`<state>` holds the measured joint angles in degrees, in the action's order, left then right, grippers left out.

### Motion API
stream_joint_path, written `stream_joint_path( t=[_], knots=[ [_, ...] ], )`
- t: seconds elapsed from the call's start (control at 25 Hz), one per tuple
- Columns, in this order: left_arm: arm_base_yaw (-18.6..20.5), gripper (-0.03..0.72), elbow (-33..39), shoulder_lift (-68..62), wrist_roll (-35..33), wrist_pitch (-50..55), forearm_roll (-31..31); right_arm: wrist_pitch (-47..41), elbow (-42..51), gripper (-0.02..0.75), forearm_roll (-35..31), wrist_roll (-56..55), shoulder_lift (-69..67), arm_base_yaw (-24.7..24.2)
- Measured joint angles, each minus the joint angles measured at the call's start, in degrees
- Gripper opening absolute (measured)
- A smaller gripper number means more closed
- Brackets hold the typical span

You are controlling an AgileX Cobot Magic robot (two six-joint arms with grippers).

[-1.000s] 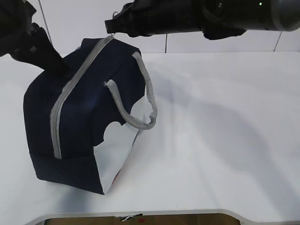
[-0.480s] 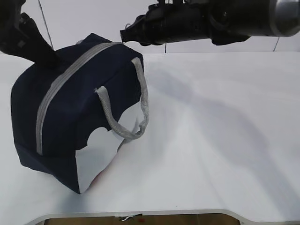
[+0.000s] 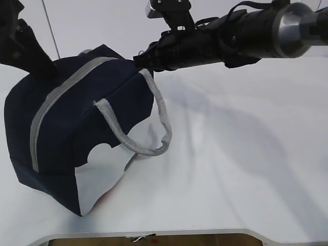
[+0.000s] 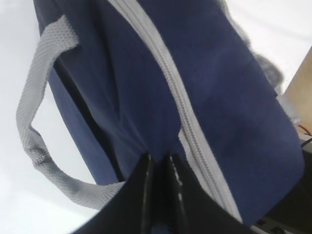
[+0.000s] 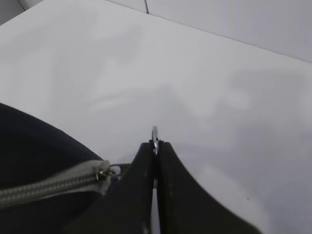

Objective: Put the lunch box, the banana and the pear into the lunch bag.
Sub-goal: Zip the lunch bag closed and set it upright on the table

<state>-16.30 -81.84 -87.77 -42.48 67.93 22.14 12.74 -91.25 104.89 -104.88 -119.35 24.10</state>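
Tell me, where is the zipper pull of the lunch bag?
In the right wrist view, the zipper pull sits pinched in the right gripper, beside the lunch bag.

1. A white table carries the scene; its rounded front edge shows at the bottom of the exterior view.
2. The navy lunch bag sits on its left part, tilted, zipper closed, white lower panel facing forward.
3. A grey webbing handle droops down the bag's side toward the tabletop.
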Motion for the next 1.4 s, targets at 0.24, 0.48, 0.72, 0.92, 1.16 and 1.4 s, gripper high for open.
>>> stream_joint_path(
  t=[0.24, 0.48, 0.72, 0.92, 1.16, 1.4],
  knots=[
    [0.0, 0.023, 0.0, 0.0, 0.0, 1.1, 0.26, 2.99, 0.0, 0.017, 0.0, -0.14, -0.7, -0.33],
    [0.0, 0.023, 0.0, 0.0, 0.0, 1.39, 0.73, 4.48, 0.0, 0.017, 0.1, -0.48, -0.7, -0.6],
    [0.0, 0.087, -0.48, 0.0, 4.43, 0.51, 0.95, 4.65, -0.14, 0.017, 0.21, -0.7, -0.7, -0.64],
    [0.0, 0.319, -2.99, 0.0, 6.34, -2.15, 1.32, 4.65, -0.42, 0.017, 0.32, -0.7, -0.7, -0.64],
    [0.0, 0.363, -5.45, -1.34, 6.92, -8.01, 2.18, 4.65, -0.42, 0.017, 0.32, -0.79, -0.7, -0.64],
    [0.0, 0.364, -8.37, -8.37, 7.05, -11.13, 3.34, 4.65, -0.47, 0.017, 0.32, -0.79, -0.7, -0.64]
  ],
)
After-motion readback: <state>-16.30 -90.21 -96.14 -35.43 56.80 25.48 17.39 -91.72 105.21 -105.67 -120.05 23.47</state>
